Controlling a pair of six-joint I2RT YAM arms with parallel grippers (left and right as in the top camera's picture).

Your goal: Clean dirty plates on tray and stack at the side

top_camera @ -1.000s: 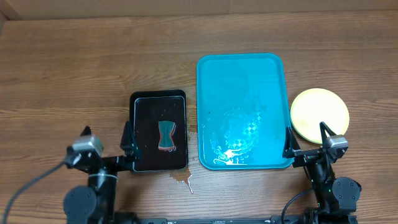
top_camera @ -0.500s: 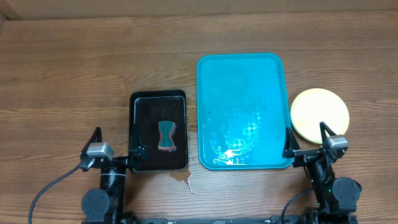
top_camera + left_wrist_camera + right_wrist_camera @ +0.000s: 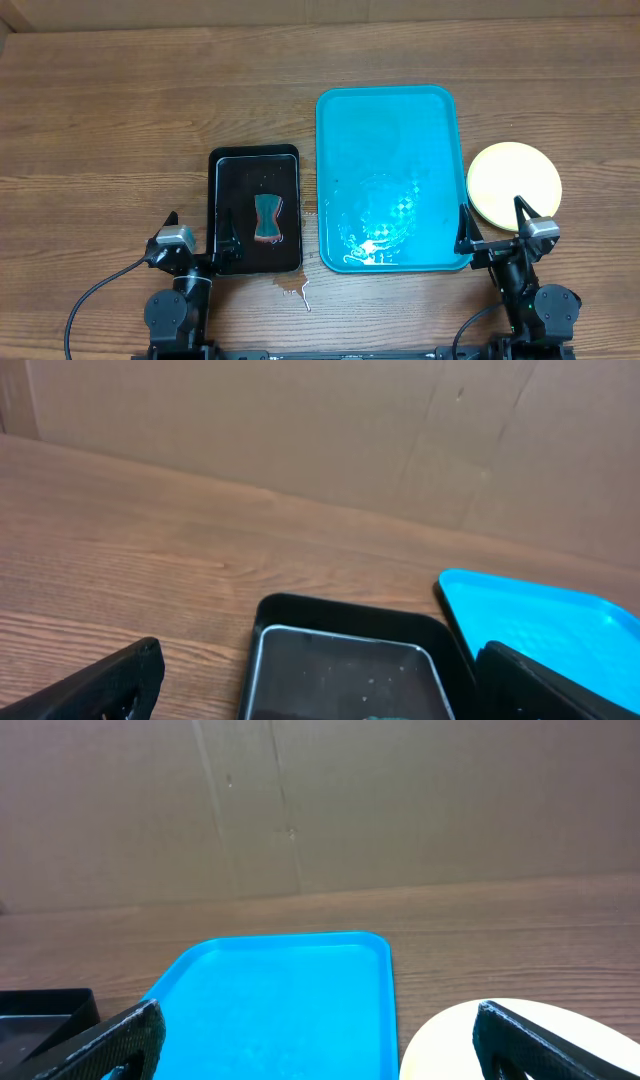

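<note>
The turquoise tray (image 3: 388, 178) lies right of centre with only wet streaks on it; it also shows in the right wrist view (image 3: 275, 995) and the left wrist view (image 3: 545, 620). A pale yellow-green plate (image 3: 514, 184) lies on the table to the tray's right, also in the right wrist view (image 3: 470, 1040); I cannot tell whether other plates lie under it. No blue plate shows. My left gripper (image 3: 197, 243) is open and empty at the near edge by the black tray. My right gripper (image 3: 495, 228) is open and empty at the near edge, between tray and plate.
A smaller black tray (image 3: 227, 162) left of the turquoise tray holds a teal and brown sponge (image 3: 268, 218); it also shows in the left wrist view (image 3: 350, 622). A small spill (image 3: 296, 288) lies on the wood near its front corner. A cardboard wall stands behind the table.
My left arm has swung right along the near edge, ending in front of the black tray. The right arm, tray and plate have not moved.
</note>
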